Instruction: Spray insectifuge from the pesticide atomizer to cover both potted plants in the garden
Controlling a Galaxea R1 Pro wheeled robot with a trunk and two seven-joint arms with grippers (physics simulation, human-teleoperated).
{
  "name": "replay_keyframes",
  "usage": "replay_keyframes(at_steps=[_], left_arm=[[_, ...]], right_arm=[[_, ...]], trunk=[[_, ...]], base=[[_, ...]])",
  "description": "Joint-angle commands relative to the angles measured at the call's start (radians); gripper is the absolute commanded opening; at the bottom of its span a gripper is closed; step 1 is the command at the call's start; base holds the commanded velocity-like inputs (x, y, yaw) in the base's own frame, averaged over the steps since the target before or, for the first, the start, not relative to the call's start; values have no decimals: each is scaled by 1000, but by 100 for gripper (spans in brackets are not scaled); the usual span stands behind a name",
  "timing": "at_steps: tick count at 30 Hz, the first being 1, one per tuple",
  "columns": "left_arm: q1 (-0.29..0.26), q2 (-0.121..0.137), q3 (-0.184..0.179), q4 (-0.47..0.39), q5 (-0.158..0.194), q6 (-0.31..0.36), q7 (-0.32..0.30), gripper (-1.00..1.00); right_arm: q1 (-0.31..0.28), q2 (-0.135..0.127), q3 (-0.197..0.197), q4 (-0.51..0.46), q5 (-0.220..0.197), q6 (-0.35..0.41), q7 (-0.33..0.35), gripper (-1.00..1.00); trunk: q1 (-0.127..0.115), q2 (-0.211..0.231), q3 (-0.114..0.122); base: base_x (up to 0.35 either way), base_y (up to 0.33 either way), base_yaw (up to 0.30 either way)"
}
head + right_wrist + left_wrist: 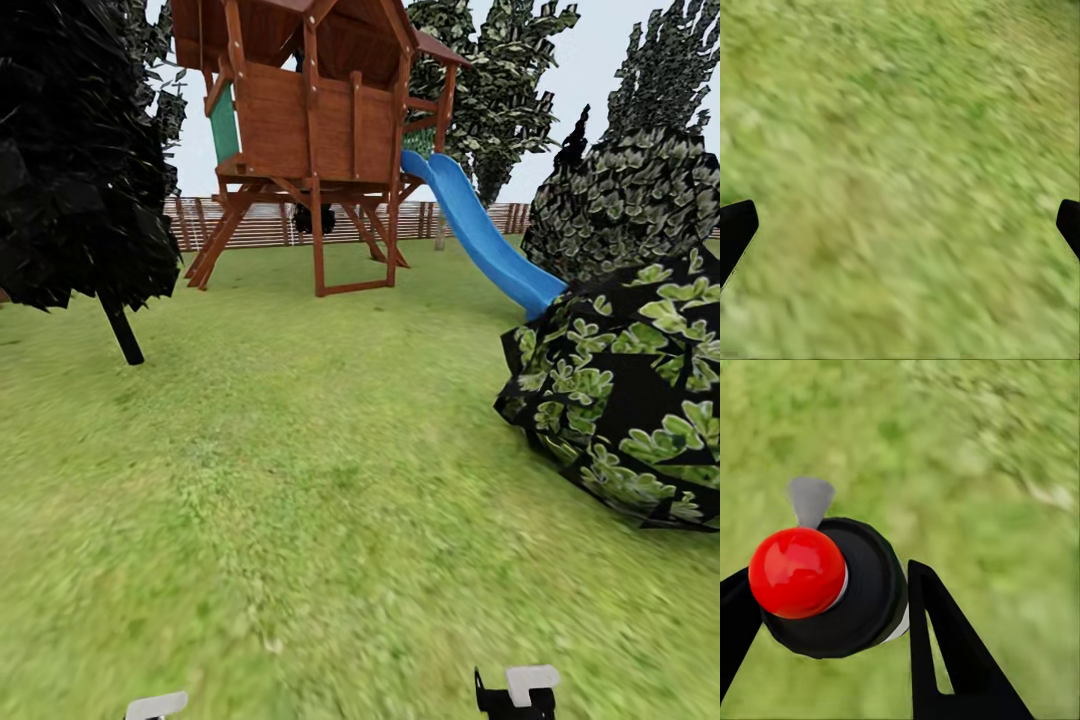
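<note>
In the left wrist view the pesticide atomizer (847,600) is seen end-on: a dark round body with a thin white band, a shiny red top and a small grey nozzle (810,500). My left gripper (832,577) is shut on it, one black finger on each side. In the right wrist view my right gripper (904,221) is open, its black fingertips (735,229) far apart over blurred grass with nothing between them. The garden lawn (300,480) spreads ahead to a brown slat fence (260,222). The potted plants are out of view.
A wooden playhouse on stilts (315,120) with a blue slide (480,235) stands ahead. A dark tree (75,150) is at the left. Big round leafy bushes (630,400) crowd the right. White parts of my arms (530,685) show at the bottom edge.
</note>
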Motion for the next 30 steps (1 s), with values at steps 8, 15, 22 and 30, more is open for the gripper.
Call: replay_keyframes(at_steps=[8, 15, 22, 30], left_arm=[[-1, 0, 7, 1, -11, -4, 2, -100], [-1, 0, 7, 1, -11, -4, 2, -100], [-1, 0, 7, 1, -11, -4, 2, -100], [-1, 0, 7, 1, -11, -4, 2, -100]], right_arm=[[-1, 0, -1, 1, 10, -1, -9, 100], [-1, 0, -1, 1, 11, -1, -9, 100], [-1, 0, -1, 1, 11, -1, -9, 100], [-1, -1, -1, 1, 9, -1, -10, 100]], trunk=[[0, 0, -1], [0, 0, -1], [0, 0, -1], [0, 0, -1]], base=[[338, 0, 0], [338, 0, 0], [338, 0, 0], [338, 0, 0]])
